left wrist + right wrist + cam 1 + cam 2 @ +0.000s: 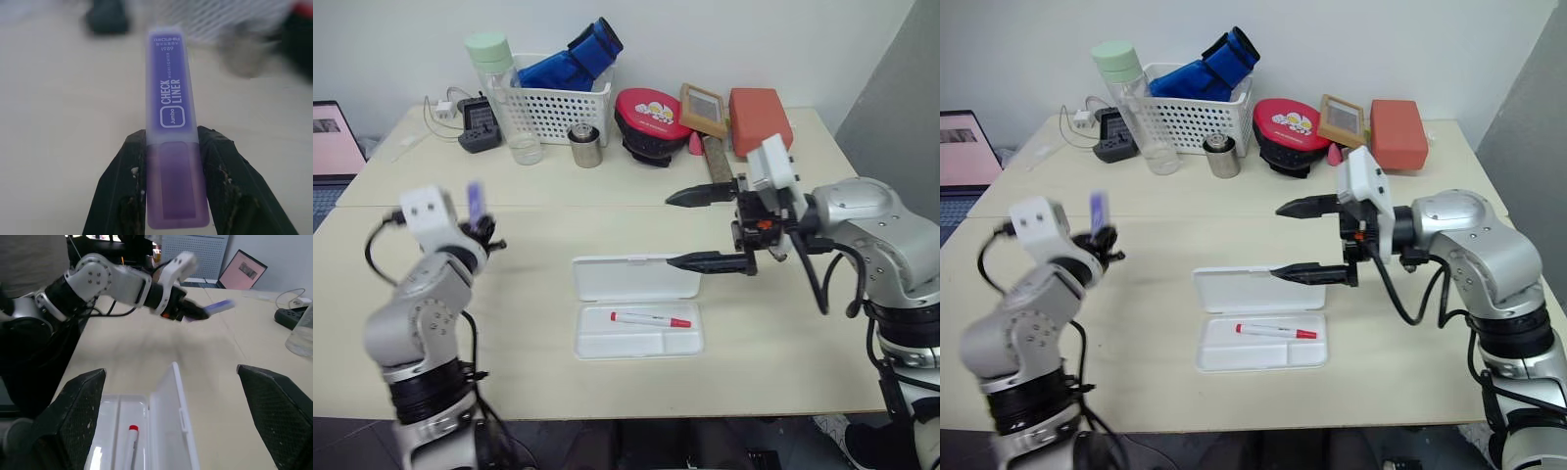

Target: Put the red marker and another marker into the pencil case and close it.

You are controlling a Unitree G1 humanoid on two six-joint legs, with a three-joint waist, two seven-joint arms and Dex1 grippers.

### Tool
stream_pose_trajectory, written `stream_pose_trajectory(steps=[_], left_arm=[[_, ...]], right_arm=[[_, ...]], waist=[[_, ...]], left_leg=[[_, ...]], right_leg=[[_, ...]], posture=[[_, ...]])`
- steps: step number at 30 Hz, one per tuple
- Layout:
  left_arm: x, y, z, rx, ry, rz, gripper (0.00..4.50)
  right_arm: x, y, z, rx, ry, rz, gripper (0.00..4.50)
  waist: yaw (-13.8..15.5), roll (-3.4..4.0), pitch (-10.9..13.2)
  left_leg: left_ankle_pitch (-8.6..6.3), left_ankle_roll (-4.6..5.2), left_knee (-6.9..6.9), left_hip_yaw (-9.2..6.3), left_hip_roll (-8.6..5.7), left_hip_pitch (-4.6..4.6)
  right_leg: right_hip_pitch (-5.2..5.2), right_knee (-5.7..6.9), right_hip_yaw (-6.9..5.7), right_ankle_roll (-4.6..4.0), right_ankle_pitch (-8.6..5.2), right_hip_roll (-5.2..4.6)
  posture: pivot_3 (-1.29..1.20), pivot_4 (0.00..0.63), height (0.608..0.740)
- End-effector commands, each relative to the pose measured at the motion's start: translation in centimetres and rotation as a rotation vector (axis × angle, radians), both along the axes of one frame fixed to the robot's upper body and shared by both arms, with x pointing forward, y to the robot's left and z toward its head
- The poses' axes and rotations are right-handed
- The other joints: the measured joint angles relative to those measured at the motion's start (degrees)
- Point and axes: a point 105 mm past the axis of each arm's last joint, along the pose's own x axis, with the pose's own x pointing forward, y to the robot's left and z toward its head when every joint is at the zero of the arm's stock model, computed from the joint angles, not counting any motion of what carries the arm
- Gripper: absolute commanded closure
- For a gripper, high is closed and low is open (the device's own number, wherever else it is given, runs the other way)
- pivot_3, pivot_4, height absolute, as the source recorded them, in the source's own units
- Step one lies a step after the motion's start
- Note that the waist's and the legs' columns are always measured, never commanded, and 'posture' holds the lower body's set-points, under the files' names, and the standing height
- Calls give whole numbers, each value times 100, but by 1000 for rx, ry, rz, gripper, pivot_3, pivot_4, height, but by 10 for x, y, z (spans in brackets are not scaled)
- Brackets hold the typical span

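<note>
The left gripper (171, 196) was clenched on the purple highlighter (171, 117), its two black fingers (120, 196) pinching the lower end of the barrel while the rest stuck out beyond them, clear of the tabletop (509, 372) on the robot's left side. The pencil case (636, 318) lay open near the middle of the table, its lid (634, 278) standing up at a slant on the far side of the tray. The red marker (651, 319) rested lengthwise in the tray's longer compartment, red cap toward the robot's right. The right gripper (690, 228) hung above the far right corner of the case with its jaws spread wide, grasping nothing and pointing toward the robot's left. Well apart from the case, along the table's far edge, stood a white mesh basket (558, 110) and a clear bottle with a pale green cap (499, 83).
</note>
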Motion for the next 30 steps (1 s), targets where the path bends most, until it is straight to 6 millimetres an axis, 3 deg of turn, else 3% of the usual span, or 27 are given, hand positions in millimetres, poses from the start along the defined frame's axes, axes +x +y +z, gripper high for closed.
stream_pose_trajectory(steps=[1,4,8,11,16,20,24,30], left_arm=[[-24,-41,26,138,-70,-351,3287],[-46,-66,46,204,-102,-612,3287],[-64,-82,42,267,-41,-811,3287],[-90,-99,34,279,17,-1036,3287],[-106,-100,-5,357,191,-1169,3287],[-102,-99,-30,419,238,-1173,3287],[-96,-95,-71,583,313,-1191,3287],[-92,-98,-98,651,320,-1219,3287]], right_arm=[[-17,-12,11,9,-26,30,0],[-21,-25,4,-31,-10,-5,0],[-25,-34,-1,-51,-3,-42,0],[-28,-40,-2,-53,-5,-77,0],[-35,-40,-9,-60,5,-97,0],[-35,-43,-16,-85,41,-127,0],[-37,-48,-31,-140,72,-144,0],[-34,-49,-40,-179,71,-171,0]], waist=[[-2,5,-2],[-7,5,2],[-25,16,4],[-19,16,4],[-27,18,5],[-5,19,5],[10,19,5],[6,20,6]], left_leg=[[0,1,-1,6,-1,5],[-3,6,0,-8,13,1],[-12,21,-3,-1,13,9],[-13,25,-3,-3,15,6],[-14,26,-6,1,16,9],[-15,28,-6,-2,14,8],[-15,29,-5,-1,11,7],[-16,30,-6,-2,13,5]], right_leg=[[2,0,6,0,0,0],[-1,4,-4,-1,-1,0],[4,6,1,-3,-2,2],[4,7,0,-2,-2,2],[4,6,4,-3,-2,2],[5,7,2,-3,-3,2],[9,3,0,-3,-3,2],[6,3,-1,-3,-3,2]], posture=[[0,150,740],[0,150,740],[0,150,740],[0,150,740],[0,150,740],[0,150,740],[0,150,740],[0,150,740]])
